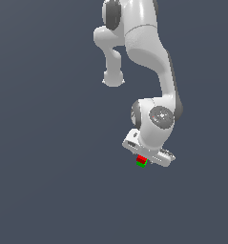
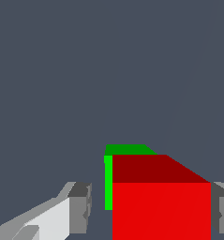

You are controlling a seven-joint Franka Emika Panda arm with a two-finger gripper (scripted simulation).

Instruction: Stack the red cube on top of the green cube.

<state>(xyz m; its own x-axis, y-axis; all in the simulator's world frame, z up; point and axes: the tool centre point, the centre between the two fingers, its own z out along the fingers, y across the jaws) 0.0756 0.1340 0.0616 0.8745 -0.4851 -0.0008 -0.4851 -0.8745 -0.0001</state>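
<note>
Exterior view: the white Panda arm point(image 1: 151, 52) comes down from the 12 o'clock edge of the picture, bends at the elbow, and ends in a wrist with the hand point(image 1: 156, 153) pointing down at the plain grey-blue surface point(image 1: 48, 190). Both cubes lie at about 5 o'clock from the picture's centre, right under the hand. The red cube point(image 1: 141, 158) shows as a small patch just below the hand's body, and the green cube point(image 1: 141, 164) peeks out directly beneath it, at its 6 o'clock and touching it. Much of the red cube shows below the hand, the green cube is partly hidden by the red one, and the fingers cannot be made out in this view.

The wrist view is closer. The red cube point(image 2: 160, 211) fills the space between the two fingers, with its brighter top face and darker side face showing. The green cube point(image 2: 125, 149) shows only as a thin strip along one side of the red cube and a sliver past its far edge, so the two are nearly but not quite aligned. One grey finger pad point(image 2: 80, 208) stands clear of the red cube, with a strip of surface and green visible between them. The other pad point(image 2: 222, 211) sits right against the cube's opposite side. The jaws are thus parted slightly wider than the cube and are not clamped on it.
</note>
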